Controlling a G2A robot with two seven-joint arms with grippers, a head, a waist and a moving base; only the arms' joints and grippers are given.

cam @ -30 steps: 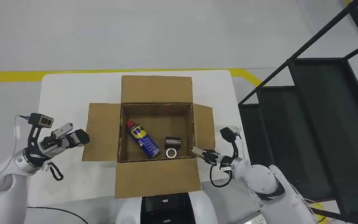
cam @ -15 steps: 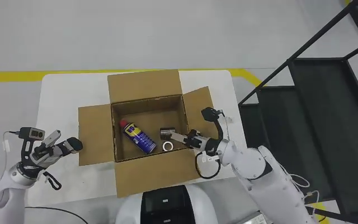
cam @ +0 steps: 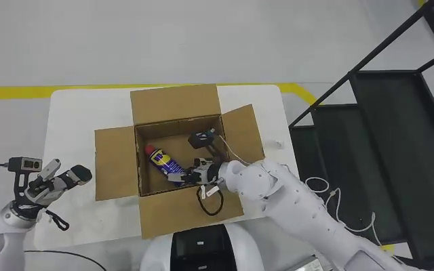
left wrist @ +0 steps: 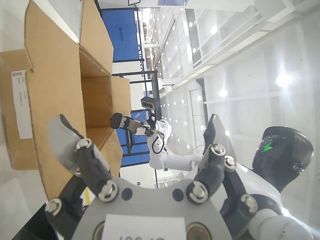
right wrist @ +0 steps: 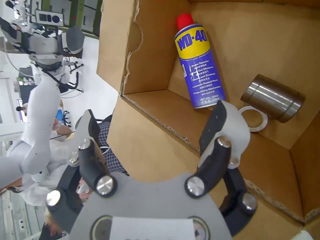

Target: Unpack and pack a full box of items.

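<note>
Straddling a wall of the open brown cardboard box, the right gripper is hanging spread, the blue-and-yellow red-capped spray can lying just beyond its inner finger; both fingers likely need clearing that wall first. The left gripper is hanging spread, well apart.

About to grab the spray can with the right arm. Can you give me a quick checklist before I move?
1. Open right gripper: ok.
2. Jaws around the spray can: not ok; one finger sits by its base, and the can is not between them.
3. Nothing lying on the can: ok.
4. The metal cylinder apart from the can: ok.
5. The white ring apart from the can: cannot tell, the finger covers the gap.
6. The left gripper away from the box: ok.
</note>
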